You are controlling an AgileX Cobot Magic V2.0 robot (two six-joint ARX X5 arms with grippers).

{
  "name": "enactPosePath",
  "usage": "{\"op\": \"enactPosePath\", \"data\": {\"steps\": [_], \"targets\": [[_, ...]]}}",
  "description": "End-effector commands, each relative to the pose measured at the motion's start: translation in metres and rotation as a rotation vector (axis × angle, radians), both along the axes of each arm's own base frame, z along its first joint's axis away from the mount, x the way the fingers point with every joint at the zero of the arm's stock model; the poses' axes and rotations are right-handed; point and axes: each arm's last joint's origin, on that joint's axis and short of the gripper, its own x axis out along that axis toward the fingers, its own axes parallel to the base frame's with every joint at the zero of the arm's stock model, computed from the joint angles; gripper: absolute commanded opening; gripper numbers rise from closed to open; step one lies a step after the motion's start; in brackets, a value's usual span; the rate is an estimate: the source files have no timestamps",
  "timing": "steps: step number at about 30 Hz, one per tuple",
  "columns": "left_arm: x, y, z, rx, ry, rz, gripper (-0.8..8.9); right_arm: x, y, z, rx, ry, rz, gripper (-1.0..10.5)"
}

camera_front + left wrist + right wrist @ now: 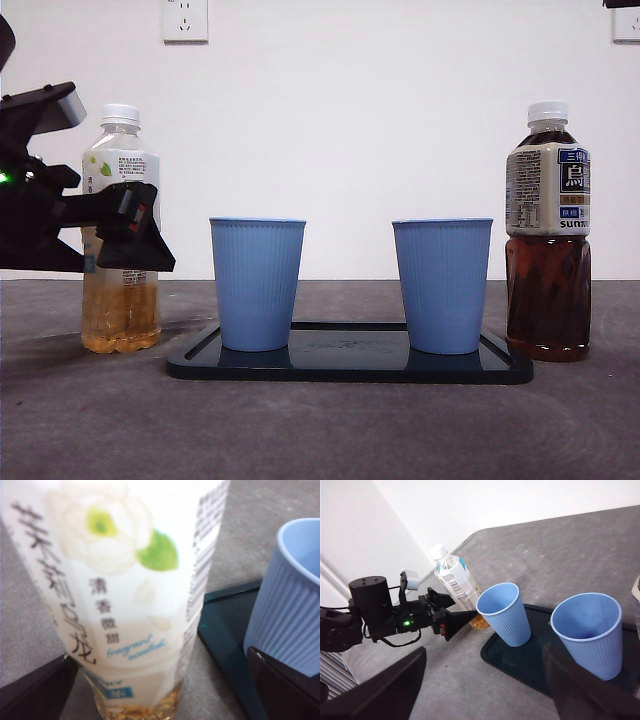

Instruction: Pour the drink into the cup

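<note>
A clear bottle of pale yellow tea [120, 230] with a white cap stands on the table left of the tray. My left gripper [135, 235] is open at its label height, one jaw on each side of the bottle [125, 595]; the jaw toward the cup stands off from it. Two empty blue ribbed cups [257, 283] [441, 285] stand on a dark tray [350, 368]. In the right wrist view the left gripper [455, 617] reaches the bottle [457, 587] beside the nearer cup [505, 612]. My right gripper [482, 652] hangs open high above the table.
A bottle of dark tea [547, 240] with a white cap stands right of the tray. A white wall with outlets [185, 18] closes the back. The right arm shows only as a black tip [620, 3] at the top corner.
</note>
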Motion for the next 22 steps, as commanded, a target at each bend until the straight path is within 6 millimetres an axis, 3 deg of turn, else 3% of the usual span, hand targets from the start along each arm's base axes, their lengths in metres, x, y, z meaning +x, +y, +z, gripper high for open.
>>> {"op": "enactPosePath", "data": {"steps": [1, 9, 13, 16, 22], "targets": [[0.003, -0.001, -0.007, 0.014, 0.004, -0.002, 6.23, -0.001, 0.0, 0.004, -0.003, -0.029, 0.005, 3.7], [0.012, 0.0, -0.019, 0.03, -0.02, 0.028, 6.1, -0.001, 0.0, 0.004, -0.018, -0.046, 0.008, 3.7], [0.015, -0.001, -0.022, 0.022, -0.044, 0.028, 5.2, -0.001, 0.0, 0.004, -0.022, -0.05, 0.009, 3.7], [0.016, -0.001, -0.024, 0.021, -0.048, 0.028, 5.12, -0.001, 0.0, 0.004, -0.024, -0.053, 0.009, 3.7], [0.018, 0.001, -0.023, 0.017, -0.068, 0.042, 3.32, -0.001, 0.0, 0.004, -0.031, -0.06, 0.011, 3.7]]}}
